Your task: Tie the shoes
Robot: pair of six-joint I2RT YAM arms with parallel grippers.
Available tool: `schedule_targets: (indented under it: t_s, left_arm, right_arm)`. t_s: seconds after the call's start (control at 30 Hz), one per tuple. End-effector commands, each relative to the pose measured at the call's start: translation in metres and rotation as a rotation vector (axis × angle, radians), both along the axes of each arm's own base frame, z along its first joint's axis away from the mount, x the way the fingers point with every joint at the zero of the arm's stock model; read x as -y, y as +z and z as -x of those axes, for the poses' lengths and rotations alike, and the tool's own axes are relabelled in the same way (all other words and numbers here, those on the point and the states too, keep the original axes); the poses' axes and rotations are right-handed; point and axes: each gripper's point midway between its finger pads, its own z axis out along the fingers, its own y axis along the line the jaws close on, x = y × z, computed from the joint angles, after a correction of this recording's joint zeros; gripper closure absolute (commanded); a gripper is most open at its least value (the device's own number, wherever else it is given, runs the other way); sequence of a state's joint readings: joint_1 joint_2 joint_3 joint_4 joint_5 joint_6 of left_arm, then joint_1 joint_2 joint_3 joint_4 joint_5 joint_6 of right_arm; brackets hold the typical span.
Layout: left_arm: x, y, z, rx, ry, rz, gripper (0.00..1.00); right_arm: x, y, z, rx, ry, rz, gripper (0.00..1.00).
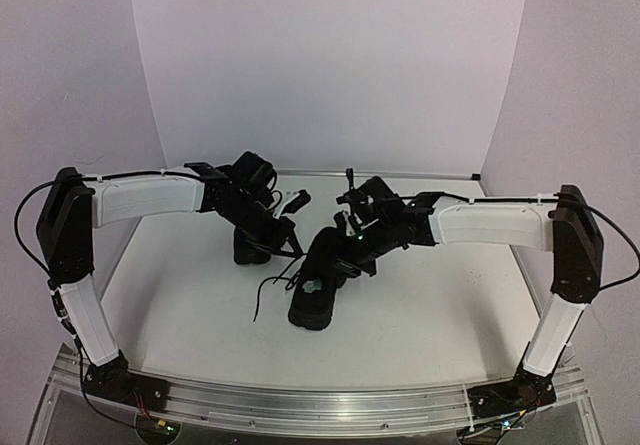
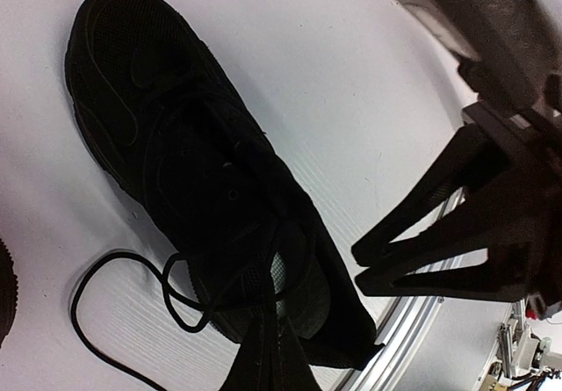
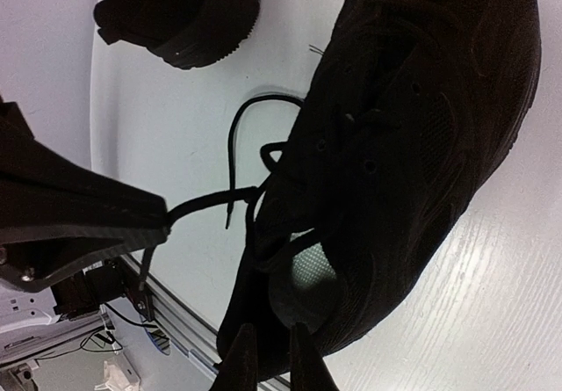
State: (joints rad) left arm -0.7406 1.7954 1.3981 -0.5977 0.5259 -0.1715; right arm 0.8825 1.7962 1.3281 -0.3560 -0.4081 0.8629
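Note:
A black shoe with a pale patch inside lies in the middle of the table, and fills the left wrist view and the right wrist view. The other black shoe lies under my left arm and shows in the right wrist view. My left gripper is shut on a thin black lace pulled taut from the middle shoe. My right gripper hovers over that shoe's heel opening, jaws a narrow gap apart, with nothing seen between them. A loose lace loop lies on the table.
An aluminium rail runs along the table's near edge, close to the middle shoe's heel in the left wrist view. White walls close off the back and both sides. The two grippers are close together over the shoe.

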Motion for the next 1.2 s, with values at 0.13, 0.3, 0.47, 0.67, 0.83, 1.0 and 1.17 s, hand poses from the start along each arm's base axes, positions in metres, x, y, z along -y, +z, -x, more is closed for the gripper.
schedule_targets:
  t_s: [0.13, 0.3, 0.47, 0.67, 0.83, 1.0, 1.17]
  left_arm:
    - [0.008, 0.025, -0.011, 0.046, -0.015, 0.055, 1.00]
    - [0.003, 0.023, -0.014, 0.042, -0.004, 0.050, 1.00]
    - [0.000, 0.018, -0.014, 0.031, -0.003, 0.044, 1.00]
    - [-0.002, 0.006, -0.012, -0.009, -0.019, 0.043, 1.00]
    - [0.002, -0.002, -0.011, -0.039, -0.047, 0.053, 1.00]
    - [0.006, -0.010, -0.012, -0.103, -0.075, 0.082, 1.00]
    - [0.008, -0.014, -0.009, -0.167, -0.118, 0.132, 1.00]
  right_arm:
    - [-0.011, -0.017, -0.006, 0.033, 0.017, 0.023, 0.92]
    - [-0.019, -0.028, -0.013, 0.036, 0.014, 0.040, 0.93]
    - [-0.024, -0.018, -0.021, 0.069, 0.002, 0.021, 0.93]
    - [-0.028, -0.009, -0.026, 0.097, -0.008, 0.003, 0.91]
    - [-0.030, -0.010, -0.030, 0.108, -0.020, -0.003, 0.87]
    - [-0.031, -0.006, -0.037, 0.140, -0.041, -0.016, 0.84]
    - [-0.034, -0.005, -0.039, 0.154, -0.033, -0.032, 0.82]
